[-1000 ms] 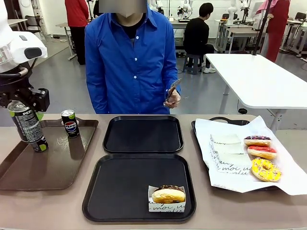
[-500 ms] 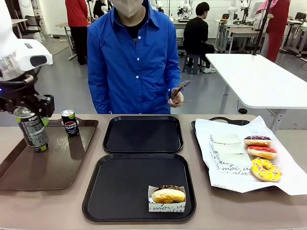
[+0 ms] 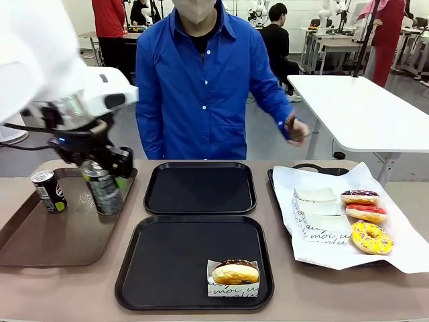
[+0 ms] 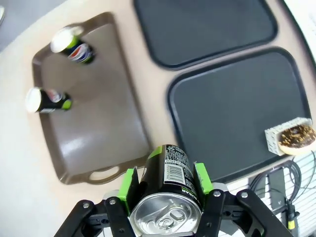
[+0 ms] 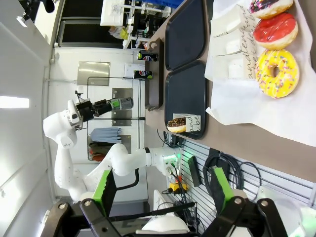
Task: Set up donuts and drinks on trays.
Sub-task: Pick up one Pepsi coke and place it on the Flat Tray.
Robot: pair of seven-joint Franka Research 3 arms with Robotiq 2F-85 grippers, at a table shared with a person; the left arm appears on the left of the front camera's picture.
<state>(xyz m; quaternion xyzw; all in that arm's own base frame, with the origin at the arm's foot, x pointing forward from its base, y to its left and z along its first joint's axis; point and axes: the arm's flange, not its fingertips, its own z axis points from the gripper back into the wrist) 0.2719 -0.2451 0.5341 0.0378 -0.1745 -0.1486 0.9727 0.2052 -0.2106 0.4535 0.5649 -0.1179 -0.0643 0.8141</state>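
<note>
My left hand (image 4: 166, 186) is clamped on a drink can (image 3: 104, 192) held above the brown tray (image 3: 53, 245) at its right end, so I carry it upright, cross to the near black tray (image 3: 167, 258) & set it on bare plastic, well clear of the sleeved donut (image 3: 234, 273), b4 letting go.

Far black tray (image 3: 200, 188) lies bare; near tray (image 3: 174, 261) holds 1 sleeved donut (image 3: 234, 273) at its corner.

Bright, even indoor light lays soft glare on the brown tray (image 4: 98, 123) and black trays (image 3: 201, 189), while the near left arm (image 3: 33, 60) blurs white and the wrist views bend at their edges.
</note>
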